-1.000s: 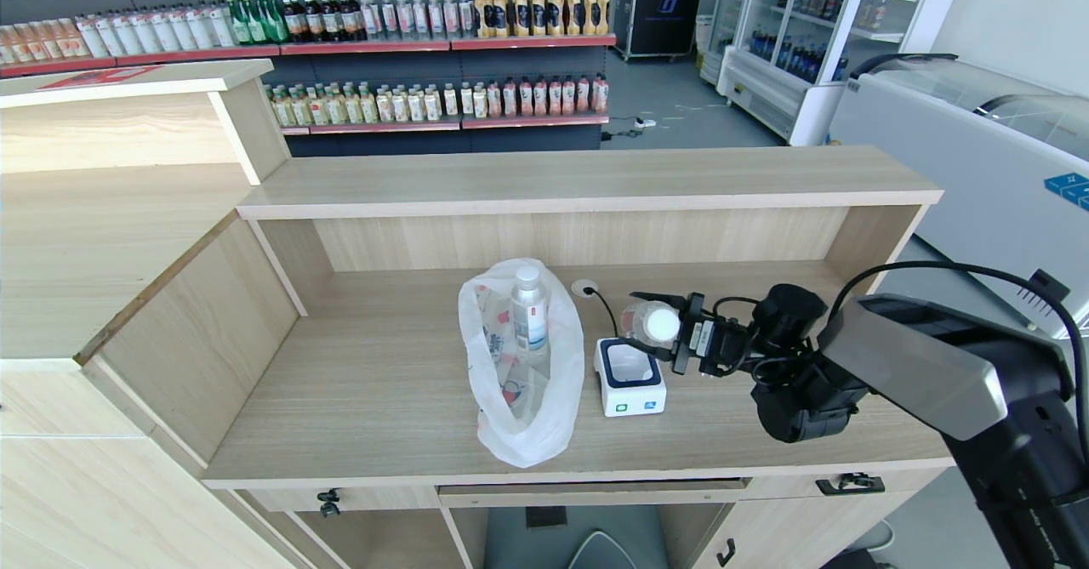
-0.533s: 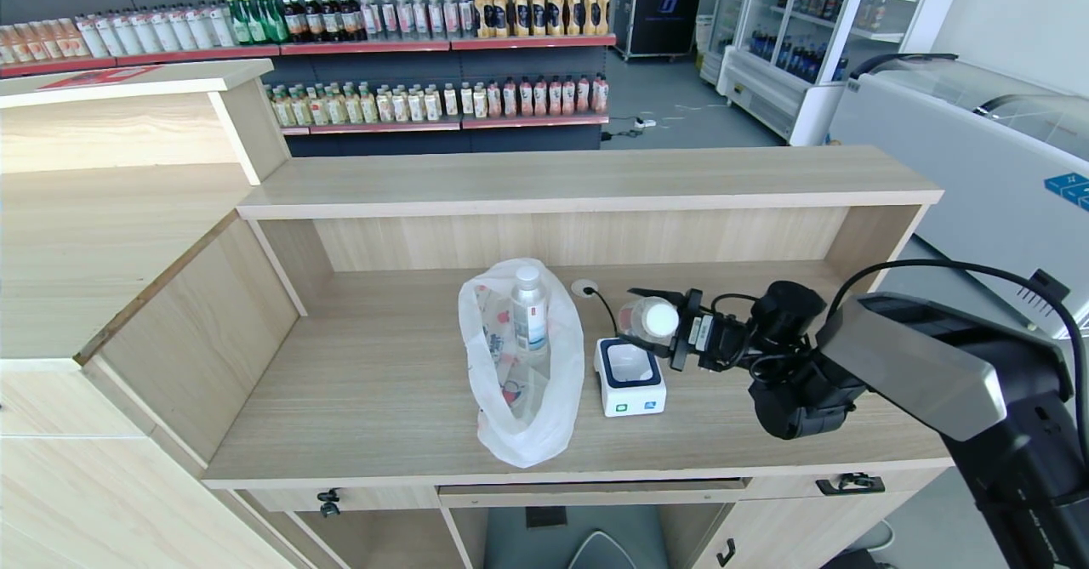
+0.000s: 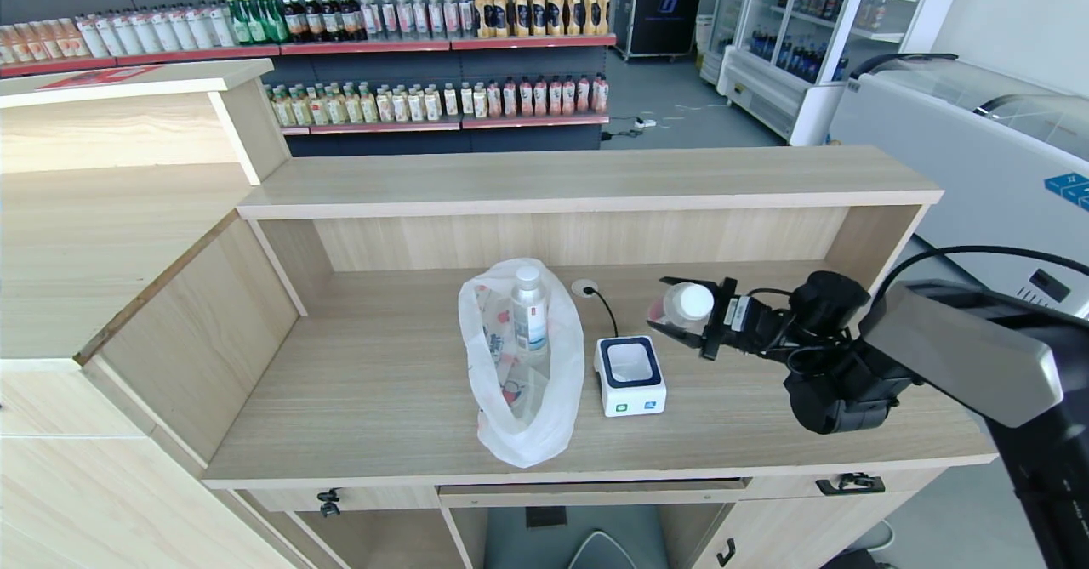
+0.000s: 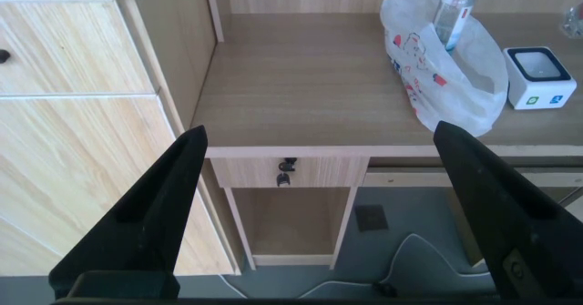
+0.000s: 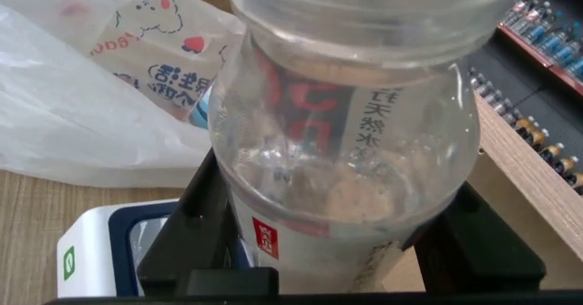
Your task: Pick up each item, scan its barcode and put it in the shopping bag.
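1. Right tool (image 3: 660, 304): its black fingers pinch a clear plastic bottle with a white cap (image 3: 687, 301). The bottle is held roughly upright, cap end up.
2. The held bottle hangs in the air above the light wooden desk (image 3: 383, 399). It is just right of and behind the white box scanner with a dark blue rim (image 3: 630, 375), and apart from it.
3. Right wrist view: the bottle (image 5: 346, 159) sits between the two fingers, red-and-white label showing. The scanner (image 5: 109, 250) and the bag (image 5: 91, 96) lie beyond it.
4. White plastic shopping bag (image 3: 519, 399): it lies on the desk just left of the scanner, mouth open. A second clear bottle with a white cap (image 3: 528, 305) rests inside, at the far end.
5. Left tool (image 4: 319, 137): fingers spread wide, nothing between them. It is held off the desk's front left side, well apart from the bag.
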You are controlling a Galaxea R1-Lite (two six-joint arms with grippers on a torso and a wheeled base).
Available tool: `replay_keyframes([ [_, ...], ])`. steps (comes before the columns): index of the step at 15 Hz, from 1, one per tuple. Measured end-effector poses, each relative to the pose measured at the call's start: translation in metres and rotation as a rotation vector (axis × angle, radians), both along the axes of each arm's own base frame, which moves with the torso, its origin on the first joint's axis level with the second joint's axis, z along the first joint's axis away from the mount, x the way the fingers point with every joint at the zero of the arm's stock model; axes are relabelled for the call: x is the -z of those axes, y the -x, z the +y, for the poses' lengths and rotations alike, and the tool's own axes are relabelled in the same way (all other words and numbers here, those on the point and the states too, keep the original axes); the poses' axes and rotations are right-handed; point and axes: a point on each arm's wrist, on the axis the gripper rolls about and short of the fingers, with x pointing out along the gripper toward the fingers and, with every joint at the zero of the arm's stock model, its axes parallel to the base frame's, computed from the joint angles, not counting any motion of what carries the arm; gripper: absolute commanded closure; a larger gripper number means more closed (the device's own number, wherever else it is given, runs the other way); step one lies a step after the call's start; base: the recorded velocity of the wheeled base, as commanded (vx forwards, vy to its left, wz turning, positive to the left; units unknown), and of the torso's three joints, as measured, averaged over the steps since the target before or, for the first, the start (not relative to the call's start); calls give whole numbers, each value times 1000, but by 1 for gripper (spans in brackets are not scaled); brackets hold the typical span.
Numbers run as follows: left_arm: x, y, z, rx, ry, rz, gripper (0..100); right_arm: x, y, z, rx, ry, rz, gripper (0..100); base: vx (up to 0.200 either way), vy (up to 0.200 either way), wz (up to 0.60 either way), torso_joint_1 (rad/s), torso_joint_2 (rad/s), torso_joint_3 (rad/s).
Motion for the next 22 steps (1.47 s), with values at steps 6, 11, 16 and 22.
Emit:
replay_keyframes([
  [6, 0, 0, 0, 0, 0, 0, 0, -76, 15, -22, 13, -130, 74, 100, 0, 0, 0, 0, 0, 0],
  [11, 0, 0, 0, 0, 0, 0, 0, -127, 35, -43, 382, -480, 141, 100, 0, 0, 0, 0, 0, 0],
  [16, 0, 0, 0, 0, 0, 0, 0, -137, 65, -51, 699, -647, 174, 100, 0, 0, 0, 0, 0, 0],
  [22, 0, 0, 0, 0, 0, 0, 0, -144, 84, -57, 868, -697, 205, 100, 0, 0, 0, 0, 0, 0],
])
